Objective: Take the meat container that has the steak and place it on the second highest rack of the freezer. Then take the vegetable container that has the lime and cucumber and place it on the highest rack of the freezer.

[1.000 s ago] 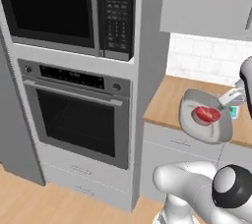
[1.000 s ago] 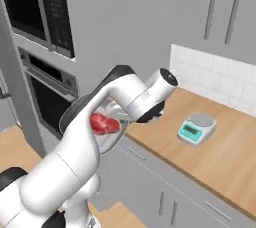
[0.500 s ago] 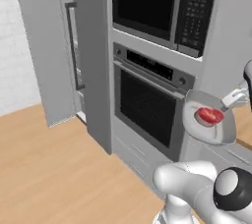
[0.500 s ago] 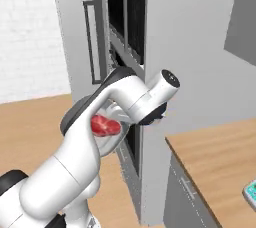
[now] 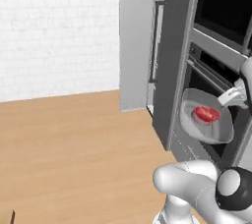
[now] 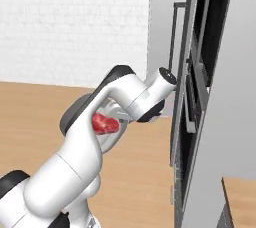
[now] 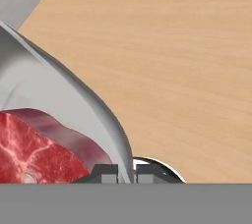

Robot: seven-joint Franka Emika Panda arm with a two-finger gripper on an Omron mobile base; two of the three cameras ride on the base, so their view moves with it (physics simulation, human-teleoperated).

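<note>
Item: meat container [image 5: 206, 122], shallow grey tray, carried clear of any worktop, in front of the black oven stack [image 5: 221, 66] at the right of the scene.
Contents: the steak [image 5: 207, 114], red, lying flat in the tray's middle.
Tool [image 7: 126, 171]: fingers pinched narrow on the tray's rim, one tip on each side of the wall.
Freezer [image 5: 140, 41]: tall grey unit with dark bar handle, to the left of the oven stack; racks inside cannot be made out.
Floor [image 5: 69, 144]: pale wood.
Step in hand, as judged: transport of the first container toward the freezer.
Next move calls for: facing the freezer's interior, raising the tray level to the second highest rack, sliding it in without tilting.
</note>
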